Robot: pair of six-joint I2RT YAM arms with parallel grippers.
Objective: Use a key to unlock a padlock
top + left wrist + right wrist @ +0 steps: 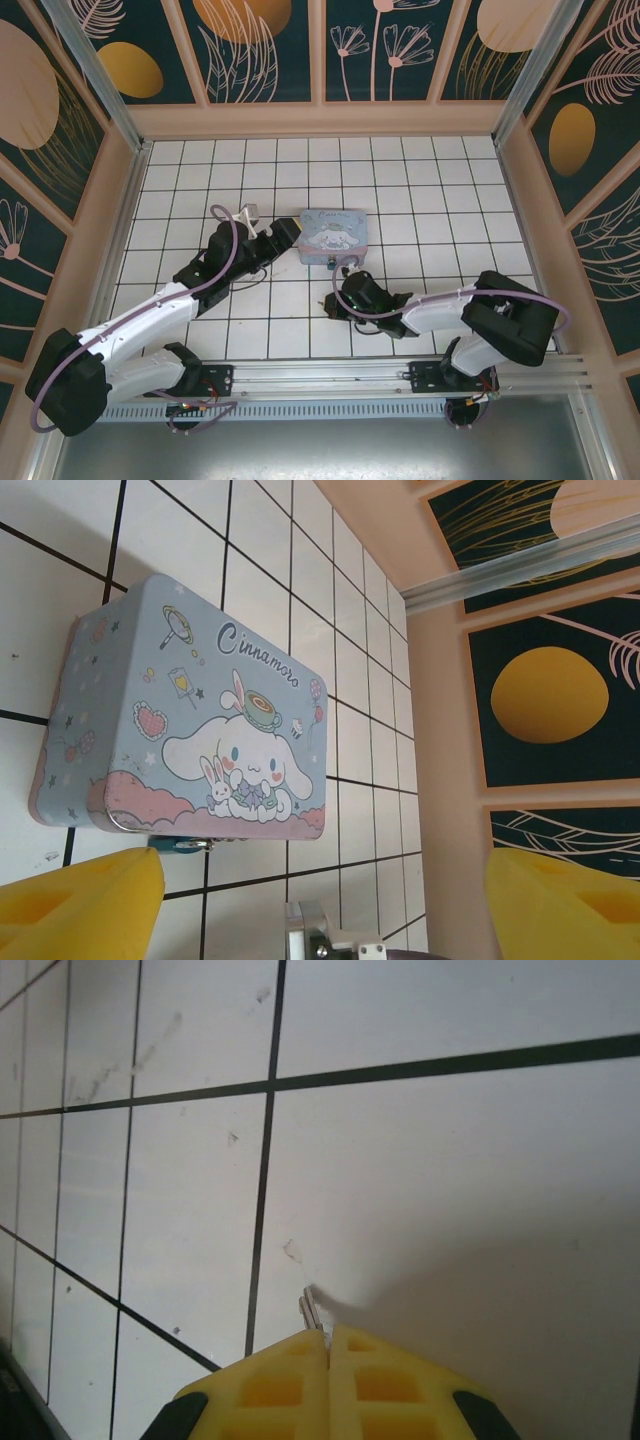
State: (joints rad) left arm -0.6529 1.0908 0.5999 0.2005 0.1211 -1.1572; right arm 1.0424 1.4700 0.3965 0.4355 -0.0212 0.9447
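Left arm: it reaches from its base at the near left corner diagonally toward the middle of the table. The left gripper [285, 233] stands just beside the left short end of the tin [335, 237]. In the left wrist view its yellow fingers [80, 905] are spread wide apart with nothing between them, and the tin's lid lies ahead of them.

Right arm: the elbow is folded back near the right edge, and the forearm runs leftward, low over the tiles. The right gripper [337, 300] sits just in front of the tin's near long side, apart from it. In the right wrist view the right gripper's [328, 1345] yellow pads are pressed together and clamped on the key [310, 1312]. Only a thin metal tip of the key shows past them. The tip points down at a tile, and whether it touches cannot be told.

Padlock [183, 845]: a small blue-grey body hangs at the middle of the tin's near long edge, by the clasp. Its shackle is too small to judge.

Tin: pale blue with a pink lower border and a white cartoon rabbit-eared figure on the lid. It is closed and lies flat about the centre of the table.

Surface: the table [440, 200] is covered in white square tiles with dark joints, and some tiles carry faint scuffs. A metal rail [330, 375] along the near edge carries both arm bases.

Room: pale wooden framing encloses the table on three sides. Its dark teal panels [260, 50] are printed with gold ovals and line-drawn leaves and flowers.
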